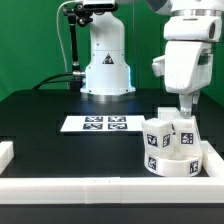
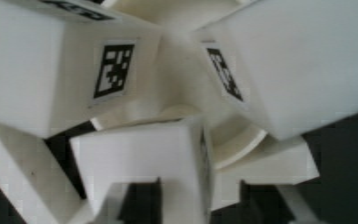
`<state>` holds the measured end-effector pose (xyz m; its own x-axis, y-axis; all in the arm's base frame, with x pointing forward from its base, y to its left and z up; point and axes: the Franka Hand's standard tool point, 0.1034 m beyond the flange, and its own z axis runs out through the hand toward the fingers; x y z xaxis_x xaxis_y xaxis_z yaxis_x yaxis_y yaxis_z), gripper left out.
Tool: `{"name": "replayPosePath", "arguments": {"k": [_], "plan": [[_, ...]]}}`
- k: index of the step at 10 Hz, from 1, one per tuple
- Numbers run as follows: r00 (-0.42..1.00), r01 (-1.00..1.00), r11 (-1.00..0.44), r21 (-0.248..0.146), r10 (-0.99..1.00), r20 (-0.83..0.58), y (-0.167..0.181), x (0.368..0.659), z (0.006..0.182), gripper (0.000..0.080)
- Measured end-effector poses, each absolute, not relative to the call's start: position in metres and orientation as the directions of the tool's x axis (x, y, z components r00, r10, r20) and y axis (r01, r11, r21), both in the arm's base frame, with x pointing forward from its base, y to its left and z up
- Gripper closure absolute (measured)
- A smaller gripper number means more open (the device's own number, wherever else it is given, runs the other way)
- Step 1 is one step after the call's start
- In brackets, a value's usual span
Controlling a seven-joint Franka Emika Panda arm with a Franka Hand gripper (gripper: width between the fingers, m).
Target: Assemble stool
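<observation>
On the exterior view's left, only the black bench [image 1: 40,125], with a short piece of white border rail [image 1: 5,152] at its edge. Nearer the middle, the marker board [image 1: 100,124] flat on the bench, in front of the white robot base [image 1: 105,60]. On the exterior view's right, the stool: a round seat [image 1: 172,163] lying flat near the front rail [image 1: 110,184] and close beside the right rail [image 1: 213,160], with blocky legs [image 1: 160,134] standing upright on top of it, long axis vertical, tags facing outward. Directly above these legs, the hand [image 1: 186,110], pointing straight down from the big white wrist, fingertips reaching in among the leg tops toward the back of the seat. So, the deciding relation: stool straight below the hand, leg axis in line with the hand's own axis, but offset to the right of the seat's centre, over the right leg. In the wrist view, two tagged legs [image 2: 87,70] very close, with a narrow gap between them and the fingers [image 2: 131,165] low in the picture. No leg is held between the fingers, but whether they are shut or not, cannot tell. Probably a vertical move comes next, turning or lifting one leg; risk of touching the neighbouring leg, since they stand so near.
</observation>
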<state>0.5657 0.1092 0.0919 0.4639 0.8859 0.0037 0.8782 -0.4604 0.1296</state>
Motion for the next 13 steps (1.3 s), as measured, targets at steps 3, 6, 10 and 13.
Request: {"name": "replayPosePath", "arguments": {"k": [3,6,10,13], "plan": [[0.465,0.878,-0.462,0.128,0.885,0.001,0.108,0.574,0.098,0.0296],[0.459,0.882,-0.455,0.123,0.888,-0.008,0.107,0.576,0.094,0.0158],[0.457,0.884,-0.452,0.117,0.889,-0.018,0.104,0.577,0.086,0.0151],[0.463,0.881,-0.458,0.117,0.886,-0.018,0.103,0.577,0.086,0.0238]]}}
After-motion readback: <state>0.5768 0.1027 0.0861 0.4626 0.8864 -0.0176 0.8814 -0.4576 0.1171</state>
